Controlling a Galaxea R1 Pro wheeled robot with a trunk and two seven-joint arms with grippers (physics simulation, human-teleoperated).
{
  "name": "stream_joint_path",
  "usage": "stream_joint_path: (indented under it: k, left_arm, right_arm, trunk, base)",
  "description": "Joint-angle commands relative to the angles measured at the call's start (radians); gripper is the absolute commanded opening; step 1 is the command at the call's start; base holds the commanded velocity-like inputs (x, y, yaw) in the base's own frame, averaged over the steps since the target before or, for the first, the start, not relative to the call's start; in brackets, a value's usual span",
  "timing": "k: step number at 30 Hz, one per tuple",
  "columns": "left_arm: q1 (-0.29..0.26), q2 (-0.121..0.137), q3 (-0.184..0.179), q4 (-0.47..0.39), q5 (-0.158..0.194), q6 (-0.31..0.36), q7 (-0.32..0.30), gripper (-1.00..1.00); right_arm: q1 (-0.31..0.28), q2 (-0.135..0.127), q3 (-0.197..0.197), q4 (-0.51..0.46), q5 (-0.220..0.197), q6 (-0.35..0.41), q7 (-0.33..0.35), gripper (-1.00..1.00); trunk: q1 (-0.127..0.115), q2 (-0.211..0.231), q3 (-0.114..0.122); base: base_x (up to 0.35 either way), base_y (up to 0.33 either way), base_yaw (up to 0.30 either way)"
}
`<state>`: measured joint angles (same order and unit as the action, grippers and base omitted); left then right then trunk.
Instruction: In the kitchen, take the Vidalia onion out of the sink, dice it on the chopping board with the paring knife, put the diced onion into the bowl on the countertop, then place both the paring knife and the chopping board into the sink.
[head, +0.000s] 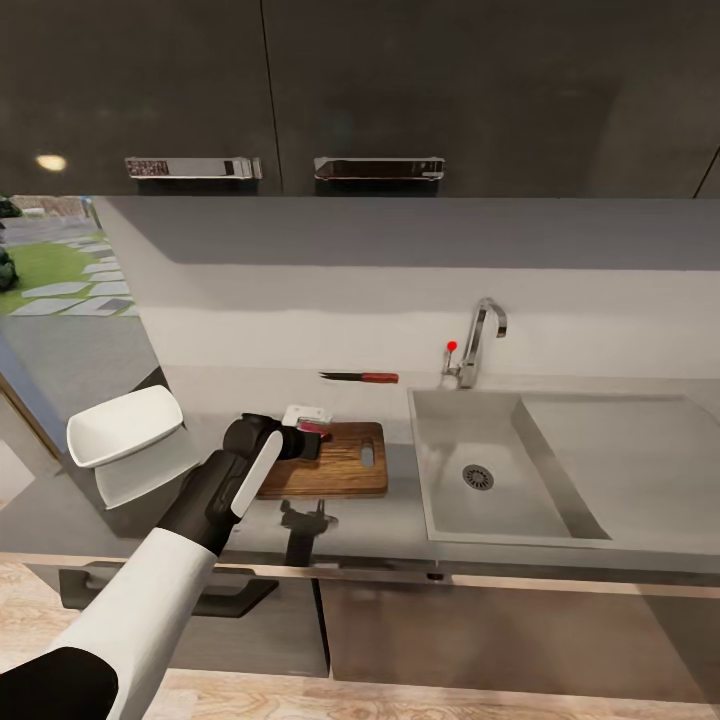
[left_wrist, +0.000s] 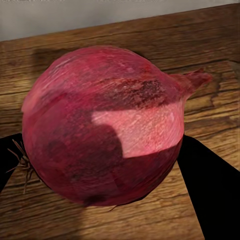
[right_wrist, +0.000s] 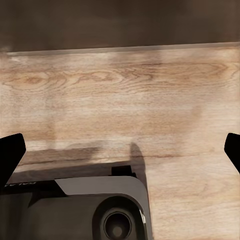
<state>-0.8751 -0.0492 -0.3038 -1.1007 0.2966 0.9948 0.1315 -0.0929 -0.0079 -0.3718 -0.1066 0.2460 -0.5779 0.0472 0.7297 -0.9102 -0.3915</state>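
Onion (left_wrist: 105, 125) sits on the chopping board (head: 340, 465), near the middle of the board's back edge in the head view. Dark red skin, stem tip pointing off to one side. Left gripper (head: 308, 438) is clamped on it: in the left wrist view both black fingers (left_wrist: 207, 175) press against the onion's flanks, wood grain of the board directly under it.

Board lies flat on the countertop (head: 390, 510), handle slot toward the sink (head: 475, 470). Sink is just right of the board, basin with round drain, draining area further right, chrome tap (head: 480, 340) with red knob behind it.

Paring knife (head: 360, 377) lies at the back of the counter by the backsplash, behind the board, apart from it, red-brown handle toward the tap.

Bowl (head: 125, 425), white, is at the far left of the counter, left of the arm, tilted.

Right gripper (right_wrist: 122, 150): fingertips at the frame edges, spread wide, nothing between them, wooden floor and part of the robot base below.
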Motion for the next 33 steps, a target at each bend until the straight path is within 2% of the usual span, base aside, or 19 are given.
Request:
stream_joint_path:
  k: [1,3,4,29,32,33]
  left_arm:
    - [-0.001,0.000,-0.001,-0.001,0.010,0.003,0.010,-1.00]
    - [-0.001,0.001,-0.001,-0.007,0.011,0.003,0.009,-1.00]
    - [-0.001,0.001,-0.001,-0.009,0.011,0.002,0.009,1.00]
    - [-0.001,0.000,0.000,-0.022,0.012,0.004,0.011,1.00]
    - [-0.001,0.000,0.000,-0.033,0.012,0.004,0.011,1.00]
    - [-0.001,0.000,0.001,-0.063,0.012,0.006,0.011,1.00]
  right_arm:
    - [-0.001,0.000,-0.009,0.001,0.006,-0.003,0.005,1.00]
    - [-0.001,0.000,-0.009,0.001,0.006,-0.003,0.005,1.00]
    - [-0.001,0.000,-0.009,0.001,0.006,-0.003,0.005,1.00]
    - [-0.001,-0.001,-0.009,0.001,0.006,-0.003,0.005,1.00]
    - [-0.001,-0.001,-0.009,0.001,0.006,-0.003,0.005,1.00]
    - [-0.001,-0.001,-0.009,0.001,0.006,-0.003,0.005,1.00]
  trunk:
    - [0.000,-0.001,-0.001]
    - [0.000,-0.001,-0.001]
    - [0.000,-0.001,-0.001]
    - [0.000,-0.001,-0.001]
    - [0.000,-0.001,-0.001]
    - [0.000,-0.001,-0.001]
  base:
    - [0.000,0.000,0.000]
    - [0.000,0.000,0.000]
    - [0.000,0.000,0.000]
    - [0.003,0.000,0.000]
    - [0.000,0.000,0.000]
    - [0.000,0.000,0.000]
